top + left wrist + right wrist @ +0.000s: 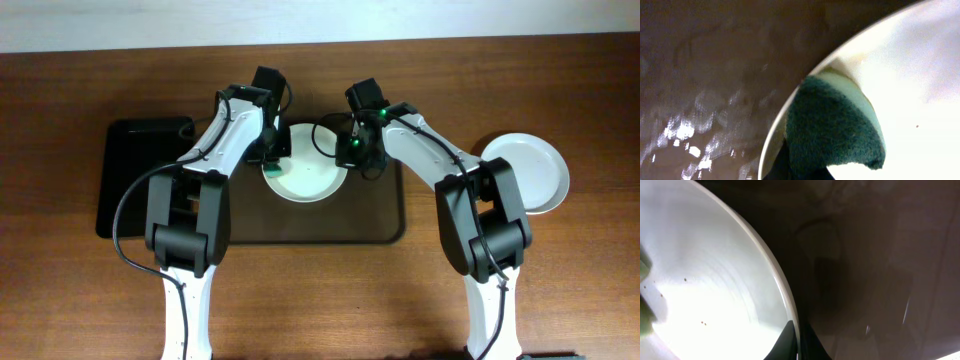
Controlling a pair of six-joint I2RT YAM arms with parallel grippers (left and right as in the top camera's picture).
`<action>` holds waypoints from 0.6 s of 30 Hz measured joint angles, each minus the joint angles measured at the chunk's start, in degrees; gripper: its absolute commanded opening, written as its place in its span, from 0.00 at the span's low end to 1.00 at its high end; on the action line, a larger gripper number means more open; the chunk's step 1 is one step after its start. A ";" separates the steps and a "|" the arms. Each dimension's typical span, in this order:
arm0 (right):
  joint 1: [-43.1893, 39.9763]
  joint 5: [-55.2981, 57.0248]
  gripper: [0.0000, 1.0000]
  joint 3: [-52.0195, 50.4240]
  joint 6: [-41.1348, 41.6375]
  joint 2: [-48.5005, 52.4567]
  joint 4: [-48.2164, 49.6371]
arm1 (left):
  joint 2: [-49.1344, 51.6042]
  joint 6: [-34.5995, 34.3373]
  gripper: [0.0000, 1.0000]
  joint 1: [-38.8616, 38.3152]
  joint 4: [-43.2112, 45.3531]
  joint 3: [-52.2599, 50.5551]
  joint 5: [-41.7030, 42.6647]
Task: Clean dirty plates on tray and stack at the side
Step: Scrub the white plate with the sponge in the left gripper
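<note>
Left arm [225,135]: white shells, big black joint block lower down.
Right arm [430,150]: same white, same black block.
Bases [185,320]: white posts.
Cable [125,210]: black, looping wide off the left arm.
Wrist light [352,152]: green, glowing on the right arm.
Right gripper [797,347]: black tapered fingers.

Seen from my overhead camera, one round white plate [305,180] lies flat on the dark brown tray [330,228], near its middle and toward the far edge. The tray is rectangular, with rounded corners and a low rim. In my wrist views the plate's glossy basin shows a few tiny dark specks. A second white plate [527,170] sits on the wooden table [330,300], off the tray's right end and apart from it.
</note>
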 measured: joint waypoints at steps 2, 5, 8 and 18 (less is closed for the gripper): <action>0.28 -0.48 0.04 0.00 -0.17 0.00 -0.07 | -0.02 -0.11 0.01 0.00 -3.85 0.04 0.24; 0.33 -0.44 0.04 0.00 -0.24 0.00 -0.20 | -0.02 4.26 0.01 0.33 -5.77 0.02 6.08; 0.33 -0.26 0.04 0.00 -0.22 0.00 -0.22 | -0.02 9.44 0.01 0.87 -3.54 -0.15 14.19; 0.31 -0.26 0.04 0.00 -0.22 0.00 -0.22 | 0.00 1.49 0.01 1.20 3.82 0.35 9.22</action>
